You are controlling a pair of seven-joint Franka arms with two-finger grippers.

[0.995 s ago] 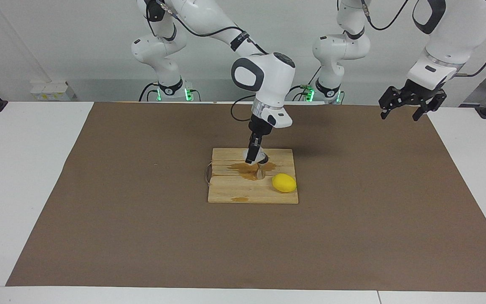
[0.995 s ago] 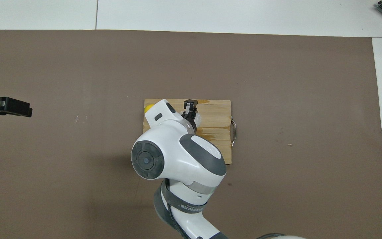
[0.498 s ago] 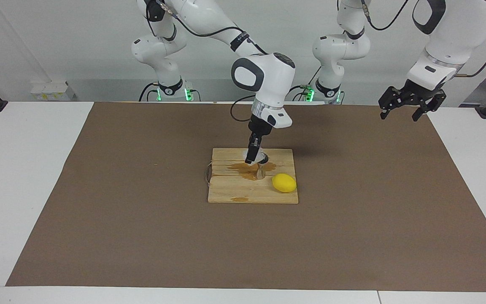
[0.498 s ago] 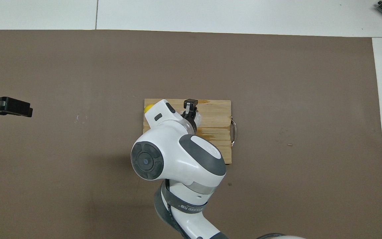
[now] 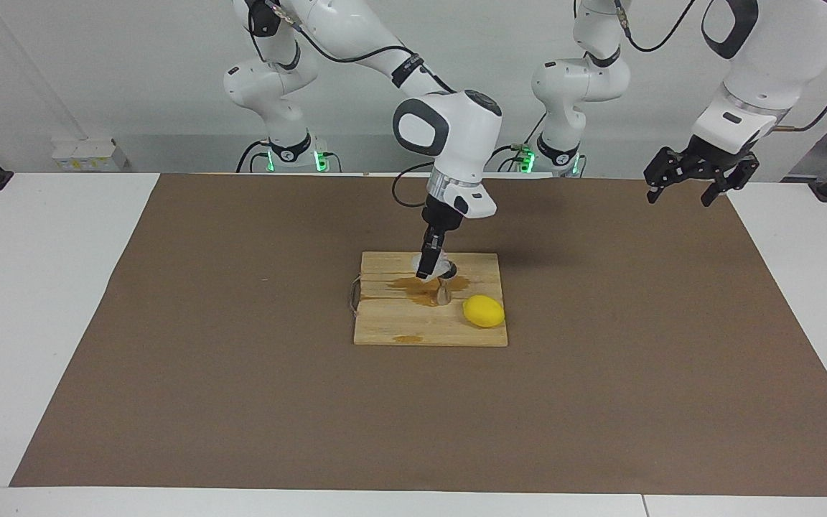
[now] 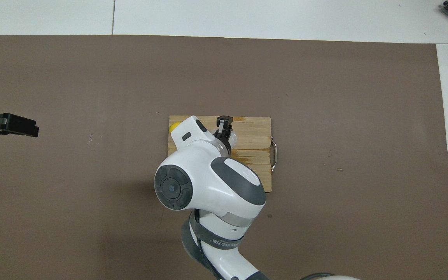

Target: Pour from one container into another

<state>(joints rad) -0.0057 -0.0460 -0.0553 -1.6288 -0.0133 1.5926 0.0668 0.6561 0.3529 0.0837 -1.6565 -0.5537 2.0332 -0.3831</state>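
I see the little glass (image 5: 443, 268) tipped over in my right gripper (image 5: 428, 271). The right gripper is closed tight on the glass and holds it up in the air, over the wooden board (image 5: 385, 327). From above I can only see a small clear bit of the glass (image 6: 232, 137) past the black fingers (image 6: 224, 121).

Just under the glass stands the small shiny metal cup (image 5: 444, 293). It stands upright on the board. The glass hangs right over its top. I cannot tell if they touch.

Around the metal cup there is a brown wet puddle (image 5: 417, 287) on the wood. A smaller brown spot (image 5: 408, 338) sits at the edge of the board farther from the robots.

A yellow lemon (image 5: 484, 311) lies on the board too, beside the metal cup, toward the left arm's end of the table. It is a bit farther from the robots than the cup. The lemon and the cup are near but apart.

The board has a thin metal handle (image 6: 274, 153) on the side toward the right arm's end.

The board lies in the middle of a big brown mat (image 5: 205, 323). The mat covers a white table (image 5: 40, 287).

My left gripper (image 5: 701, 179) waits up in the air over the left arm's end of the mat, well apart from the board. Its fingers are spread wide and hold nothing.

A plain white wall (image 5: 133, 72) stands by the robots.
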